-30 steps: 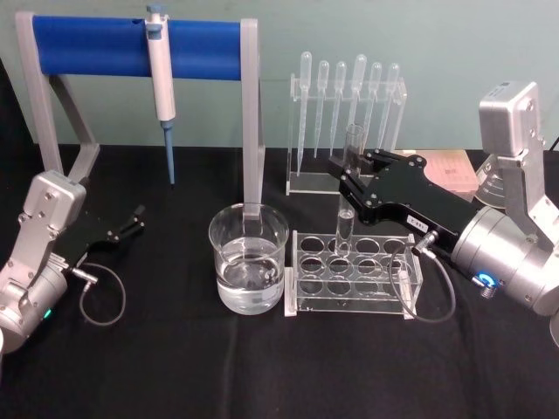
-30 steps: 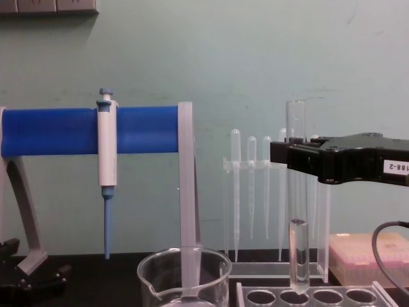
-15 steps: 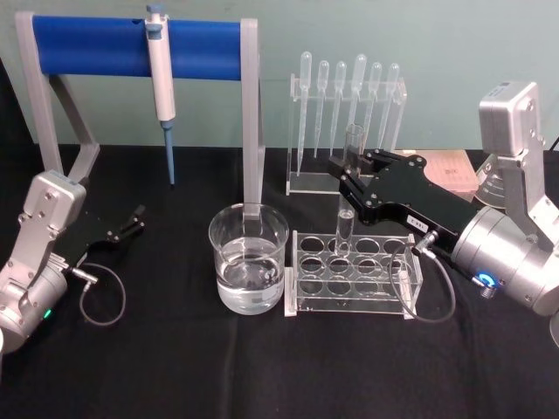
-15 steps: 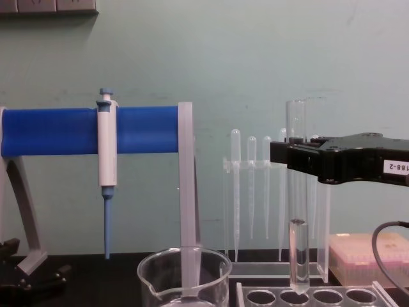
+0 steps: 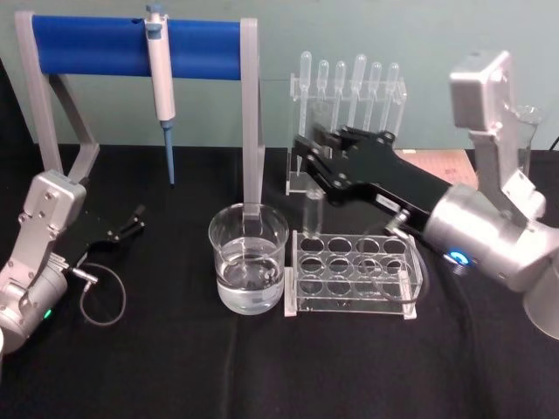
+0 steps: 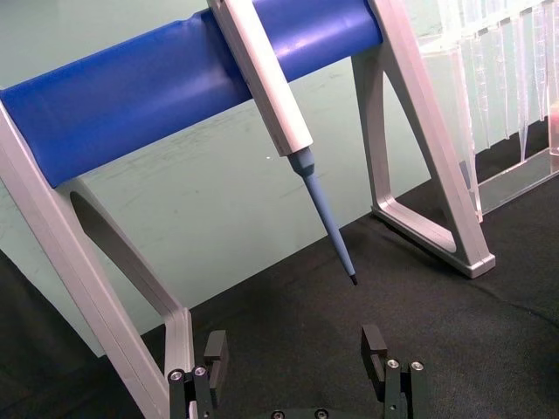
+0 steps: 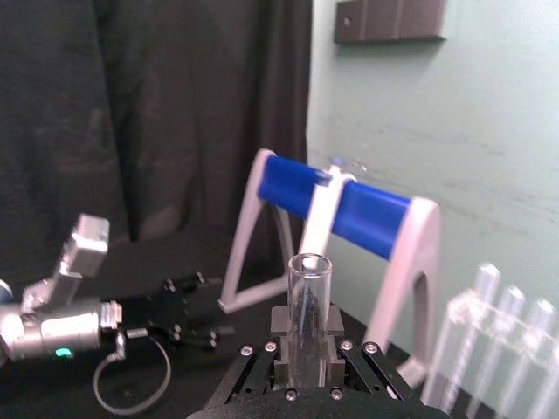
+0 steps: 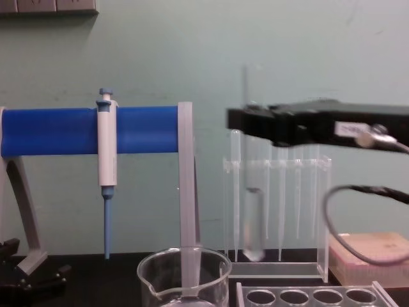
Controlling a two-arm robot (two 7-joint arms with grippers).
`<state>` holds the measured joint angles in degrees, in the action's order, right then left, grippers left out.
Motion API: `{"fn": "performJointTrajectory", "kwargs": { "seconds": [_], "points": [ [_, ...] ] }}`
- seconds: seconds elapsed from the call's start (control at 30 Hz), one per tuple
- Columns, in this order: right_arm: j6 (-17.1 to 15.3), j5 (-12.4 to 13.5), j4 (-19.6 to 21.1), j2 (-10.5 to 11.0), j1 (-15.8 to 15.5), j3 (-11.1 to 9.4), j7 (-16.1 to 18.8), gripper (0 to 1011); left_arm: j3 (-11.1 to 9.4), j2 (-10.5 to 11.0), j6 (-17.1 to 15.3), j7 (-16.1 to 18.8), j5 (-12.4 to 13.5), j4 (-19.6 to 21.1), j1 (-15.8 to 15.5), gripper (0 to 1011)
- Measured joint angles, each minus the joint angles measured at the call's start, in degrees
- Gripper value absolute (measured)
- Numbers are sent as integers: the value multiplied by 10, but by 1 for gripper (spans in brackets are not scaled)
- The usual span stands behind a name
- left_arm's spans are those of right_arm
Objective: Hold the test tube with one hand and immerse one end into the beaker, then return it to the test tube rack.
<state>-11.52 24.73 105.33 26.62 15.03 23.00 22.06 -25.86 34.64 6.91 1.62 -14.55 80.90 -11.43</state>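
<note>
Currently the right claw (image 5: 306,147) is pinching the test tube (image 8: 254,224) just below its open rim, fingers pressed against the glass on both sides. In the right wrist view the tube (image 7: 308,319) is standing straight up out of the claw (image 7: 306,351).

In the chest view the tube is hanging upright at centre-right of the frame. Its round end is sitting above the rack (image 8: 300,297) and roughly level with the beaker (image 8: 184,275) rim, off to the beaker's right. The lower part appears to be holding some clear liquid.

In the head view the tube is showing faintly under the claw, at the rack's (image 5: 349,295) left end, just beside the beaker (image 5: 249,262), which is holding water. All rack holes in view are standing empty.

The left claw (image 5: 131,220) is resting idle at the left of the head frame, near the counter (image 5: 175,367), fingers spread apart (image 6: 297,345).

Judgement: the transfer to the beaker is in hand; the dip is not yet done.

Next move is calling for:
- a further shift toward frame-left until the tube is centring over the beaker mouth;
- a straight descent, tube upright, so only the round end is entering the water;
- clearance from the glass rim and from the grey stand post (image 5: 251,113) behind the beaker.
</note>
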Motion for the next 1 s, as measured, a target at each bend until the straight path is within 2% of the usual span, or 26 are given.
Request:
{"fn": "performJointTrajectory", "kwargs": {
  "seconds": [0.1,0.13,0.27,0.47,0.67,1.0],
  "points": [
    [-3,-5,-16,-21,32,22,3,225,0,0,0,0,0,0,0,1000],
    [-3,-5,-16,-21,32,22,3,225,0,0,0,0,0,0,0,1000],
    [-2,-12,-48,-47,61,48,7,224,0,0,0,0,0,0,0,1000],
    [30,-33,-108,-76,81,79,15,224,0,0,0,0,0,0,0,1000],
    [73,-43,-168,-92,75,89,24,225,0,0,0,0,0,0,0,1000],
    [108,-52,-218,-103,53,91,37,224,0,0,0,0,0,0,0,1000]
  ]
}}
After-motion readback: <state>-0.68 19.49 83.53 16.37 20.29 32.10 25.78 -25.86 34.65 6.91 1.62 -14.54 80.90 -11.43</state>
